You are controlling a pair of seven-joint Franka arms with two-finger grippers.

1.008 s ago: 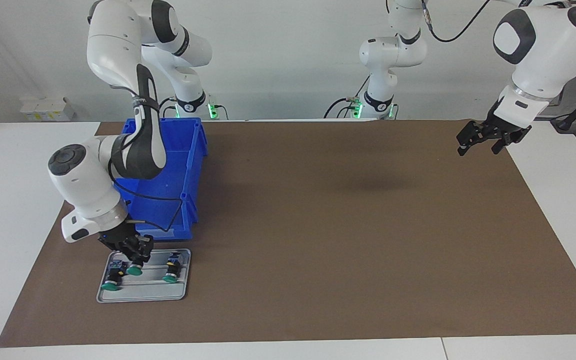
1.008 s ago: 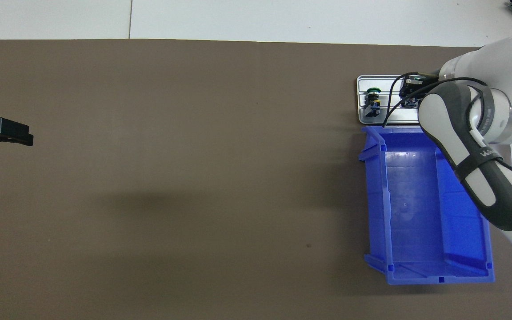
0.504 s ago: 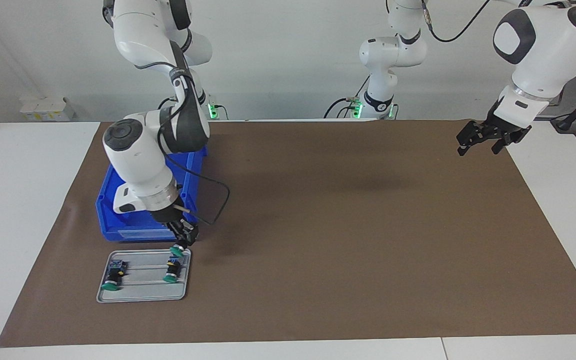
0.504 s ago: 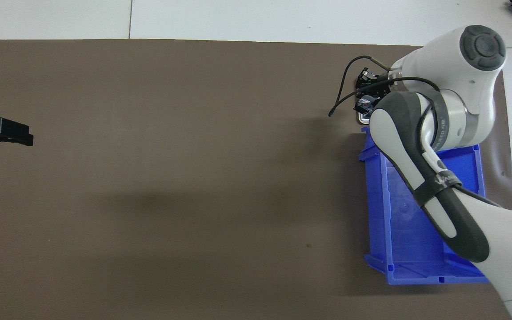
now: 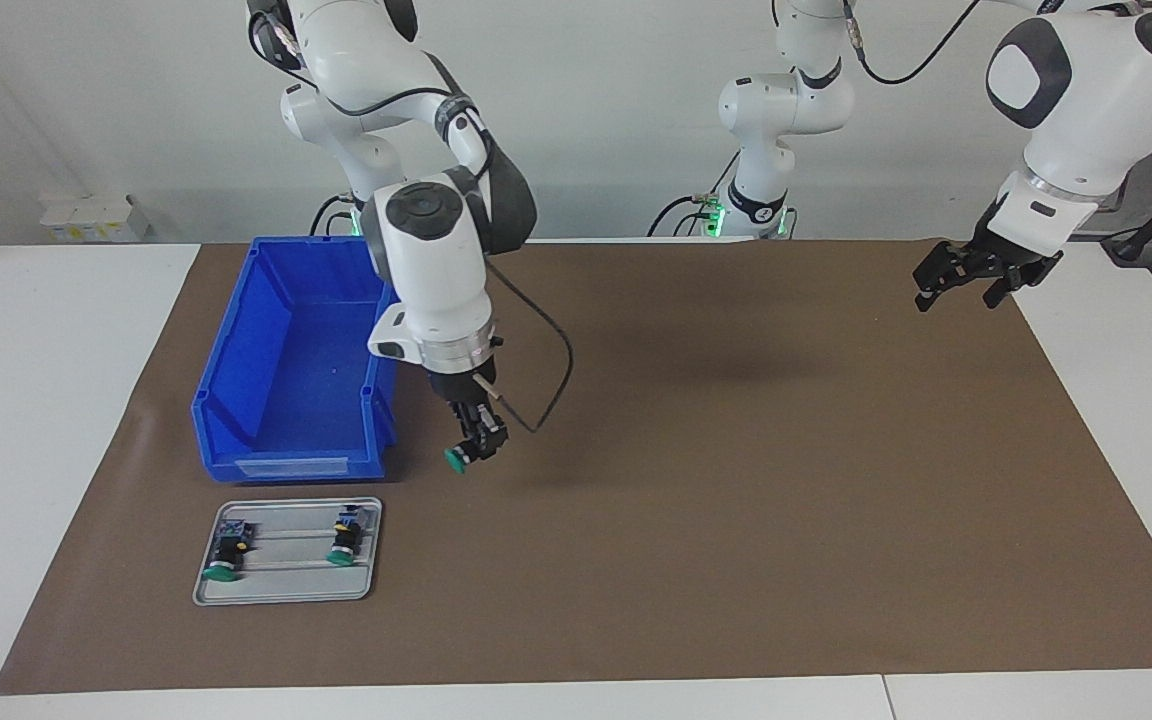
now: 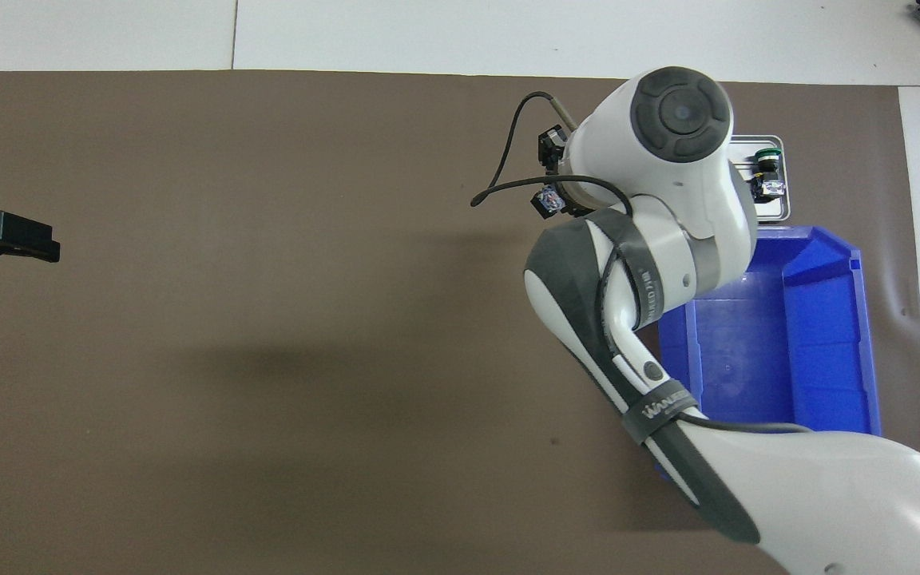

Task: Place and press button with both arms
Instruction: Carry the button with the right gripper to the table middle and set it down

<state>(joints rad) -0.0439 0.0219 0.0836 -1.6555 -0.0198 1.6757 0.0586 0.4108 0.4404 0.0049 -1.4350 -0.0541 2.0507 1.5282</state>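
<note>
Desk (image 5: pixel 736 520) mat open ahead. Blue bin (image 5: pixel 286 370) uncovered again. Right hand (image 5: pixel 476 442) lifted off grey tray (image 5: pixel 286 590), clamped on green-capped button (image 5: pixel 457 460), swinging toward mid-mat for placing. Left hand (image 5: pixel 971 275) waiting, spread, empty.

I see a plain white wall (image 5: pixel 586 120) at the robots' end, and a white table (image 5: pixel 26 400) under a brown mat (image 5: pixel 736 500), evenly lit.
</note>
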